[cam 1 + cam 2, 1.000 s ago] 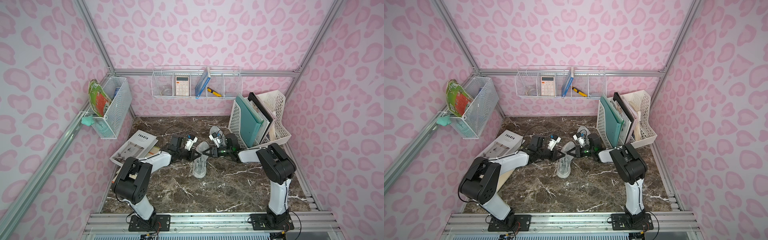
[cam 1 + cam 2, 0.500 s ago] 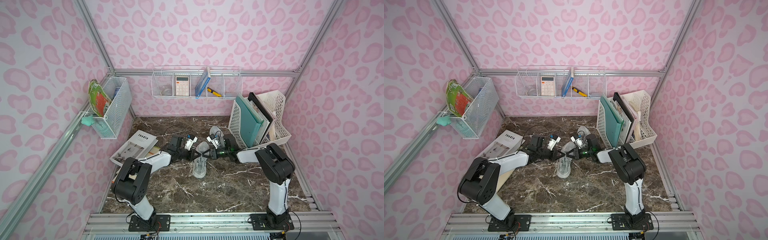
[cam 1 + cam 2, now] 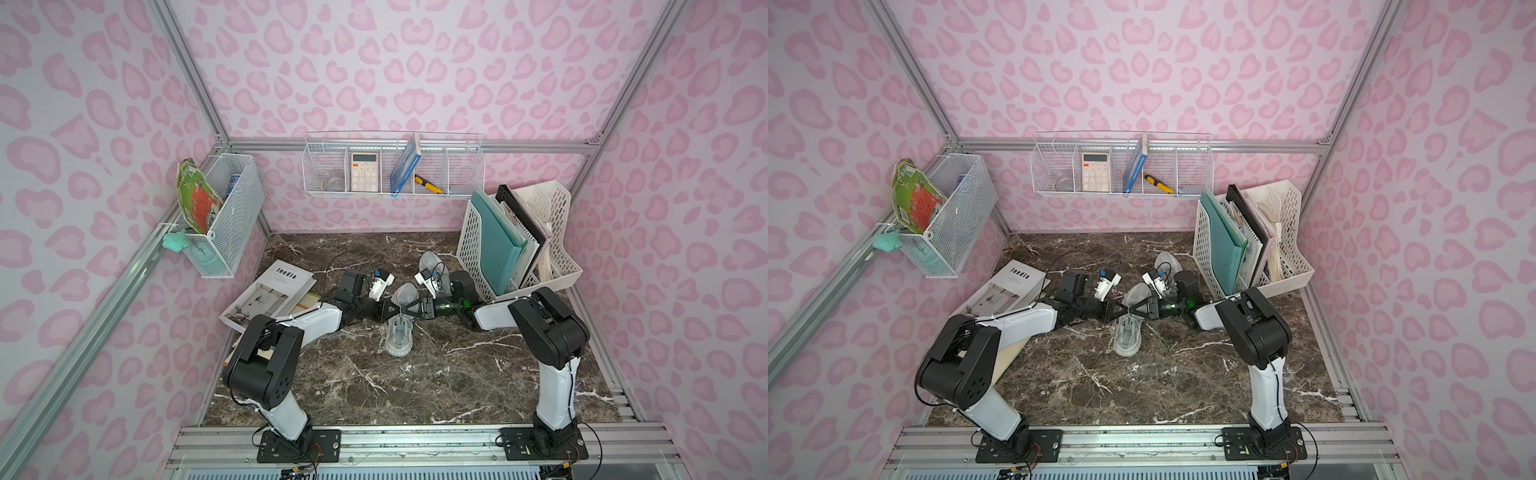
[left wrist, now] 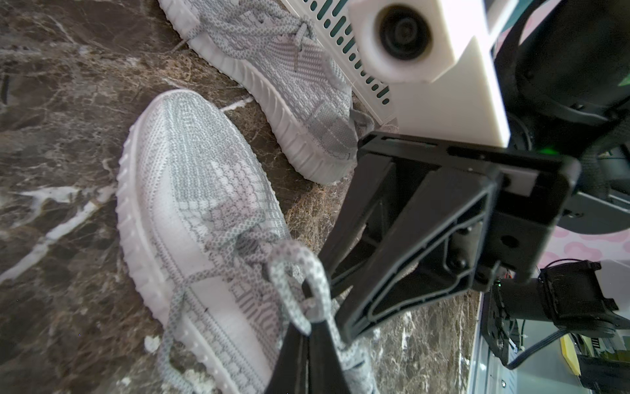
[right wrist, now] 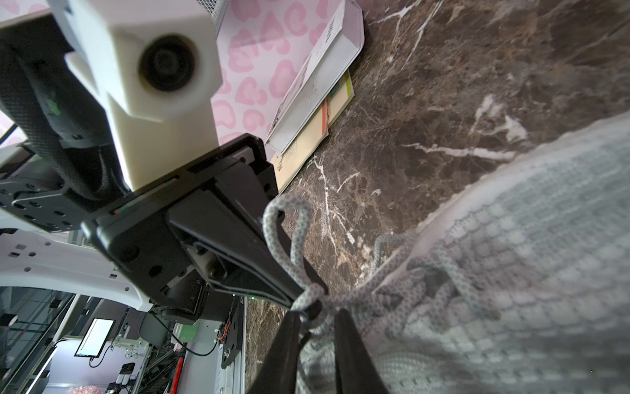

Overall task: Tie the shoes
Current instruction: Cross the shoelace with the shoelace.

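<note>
Pink spotted walls, dark marble top (image 3: 457,374). Two shoes are on it. The near shoe (image 3: 400,332) sits mid-frame in both top views. The far shoe (image 3: 430,262) is above it and to the right, just beside the file rack (image 3: 469,249).

Near shoe's long axis runs up-down in the top views. From the left wrist view I judge the toe points at the upper edge.

Both arms come in flat from frame left and frame right, square to that axis. Their tips nearly meet over the lacing.

- Left gripper (image 5: 300,295): clamped on a lace loop (image 4: 295,251). The loop stands up out of the closed tips.
- Right gripper (image 5: 318,337): jaws parted, with lace strands and the knot area lying in the gap. Can't confirm any pinch there.

Key relation: the lace crossing lies between the two tips, on the shoe's centreline, equally close to both arms.

My read is that the bow is half made. The next pull should go sideways, left arm toward frame left and right arm toward frame right, across the axis and not along it. The right needs a firm hold on its strand first.

Risk: a one-sided pull drags or yaws the shoe, since nothing pins it. The far shoe looks already laced into a bow, but the knot is too small to tell.
</note>
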Robot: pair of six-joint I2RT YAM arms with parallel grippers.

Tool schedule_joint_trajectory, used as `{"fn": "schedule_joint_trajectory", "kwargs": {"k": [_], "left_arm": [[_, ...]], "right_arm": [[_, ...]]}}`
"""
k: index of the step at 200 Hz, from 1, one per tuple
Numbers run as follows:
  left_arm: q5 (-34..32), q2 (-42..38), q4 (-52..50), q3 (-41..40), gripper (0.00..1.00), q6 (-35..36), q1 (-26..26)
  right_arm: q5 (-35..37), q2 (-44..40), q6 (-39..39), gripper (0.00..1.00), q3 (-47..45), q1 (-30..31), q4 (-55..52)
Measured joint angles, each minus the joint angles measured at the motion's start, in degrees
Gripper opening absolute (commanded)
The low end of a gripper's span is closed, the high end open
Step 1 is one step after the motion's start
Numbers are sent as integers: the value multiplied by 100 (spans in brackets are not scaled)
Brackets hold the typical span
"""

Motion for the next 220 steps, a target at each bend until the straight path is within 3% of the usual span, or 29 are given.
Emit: {"fn": "schedule_joint_trajectory", "kwargs": {"k": [88, 164, 220], "left_arm": [[-22, -109, 138, -140, 0, -81, 0], [9, -138, 520, -304, 0, -474, -4], [4, -138, 621, -334, 0, -538, -7]], "right_arm": [[-31, 125, 273, 24, -17, 28, 284], [-28, 422, 1425, 25, -284, 57, 1672], [-52, 503, 1744, 15, -278, 68, 1961]]}}
